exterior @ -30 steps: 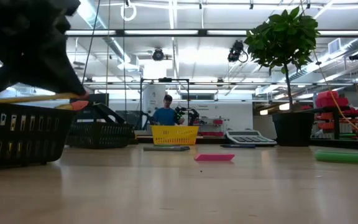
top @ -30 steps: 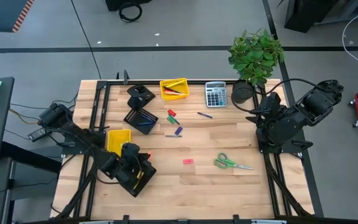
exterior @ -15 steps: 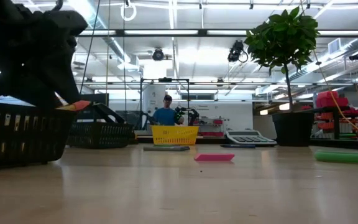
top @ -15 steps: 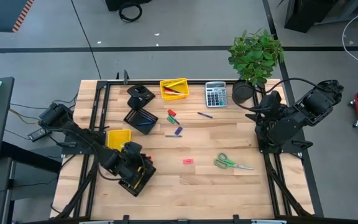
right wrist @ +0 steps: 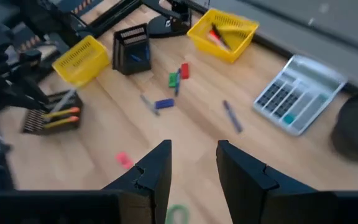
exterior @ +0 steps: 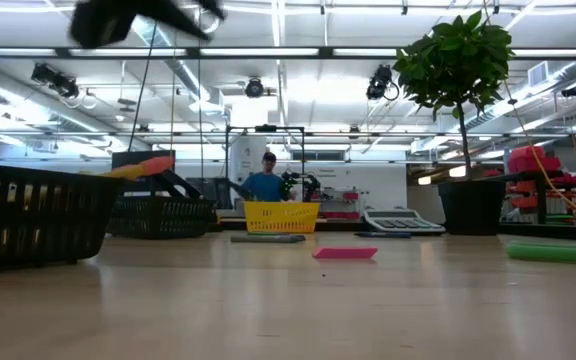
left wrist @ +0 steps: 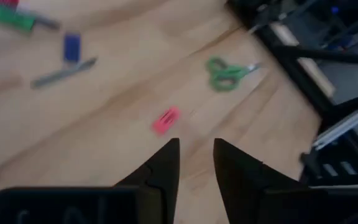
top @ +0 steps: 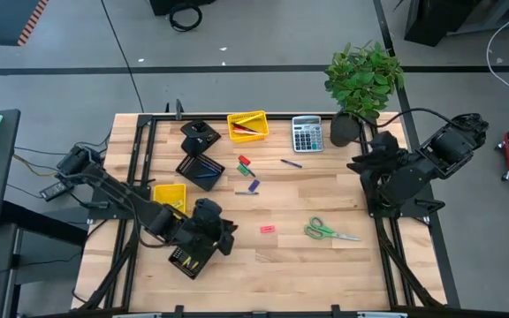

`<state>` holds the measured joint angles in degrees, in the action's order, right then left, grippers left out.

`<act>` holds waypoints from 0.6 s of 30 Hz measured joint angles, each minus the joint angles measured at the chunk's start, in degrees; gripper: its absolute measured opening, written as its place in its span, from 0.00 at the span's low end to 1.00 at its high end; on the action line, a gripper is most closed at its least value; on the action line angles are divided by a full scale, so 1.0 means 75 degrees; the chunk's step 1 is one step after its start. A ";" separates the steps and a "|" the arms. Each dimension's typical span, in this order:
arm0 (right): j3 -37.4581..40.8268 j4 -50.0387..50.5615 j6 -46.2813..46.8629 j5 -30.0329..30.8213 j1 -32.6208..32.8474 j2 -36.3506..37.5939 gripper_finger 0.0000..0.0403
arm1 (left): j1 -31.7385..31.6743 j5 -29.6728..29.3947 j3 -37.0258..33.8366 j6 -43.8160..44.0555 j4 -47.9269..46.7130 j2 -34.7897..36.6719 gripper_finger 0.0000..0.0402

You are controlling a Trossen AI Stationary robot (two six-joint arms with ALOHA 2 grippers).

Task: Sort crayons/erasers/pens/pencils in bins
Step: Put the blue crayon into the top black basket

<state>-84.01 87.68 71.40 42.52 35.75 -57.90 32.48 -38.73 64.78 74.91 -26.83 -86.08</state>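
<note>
Pale planked wooden table [top: 325, 265]: two black wire-mesh bins [top: 201, 170], two yellow plastic bins [top: 246, 124]; left gripper [left wrist: 196, 163] parted, empty; right gripper [right wrist: 193, 163] parted, empty.

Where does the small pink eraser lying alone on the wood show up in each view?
High view: small pink eraser, mid-table, left of the green-handled scissors.
Low view: flat pink strip, right of the yellow bin.
Left wrist view, just beyond the left gripper.
Right wrist view, near the right gripper.
Shared landmark: the scissors, in all four views.
</note>
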 joint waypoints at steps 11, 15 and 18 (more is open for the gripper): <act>0.0000 -0.0488 -0.0092 -0.1008 0.0382 -0.0988 0.33 | -0.0903 0.0366 0.1675 -0.1373 -0.0067 0.0006 0.15; 0.0000 -0.0908 0.0351 -0.1660 0.0689 -0.1370 0.33 | -0.1185 0.0665 0.1860 -0.1436 0.0565 0.0006 0.12; 0.0000 -0.1803 0.0351 -0.1745 0.1297 -0.1635 0.33 | -0.1191 0.0661 0.1876 -0.1871 0.1162 -0.0022 0.10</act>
<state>-84.01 74.16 74.03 29.44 45.47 -70.16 23.55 -33.77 78.85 60.88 -18.11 -86.25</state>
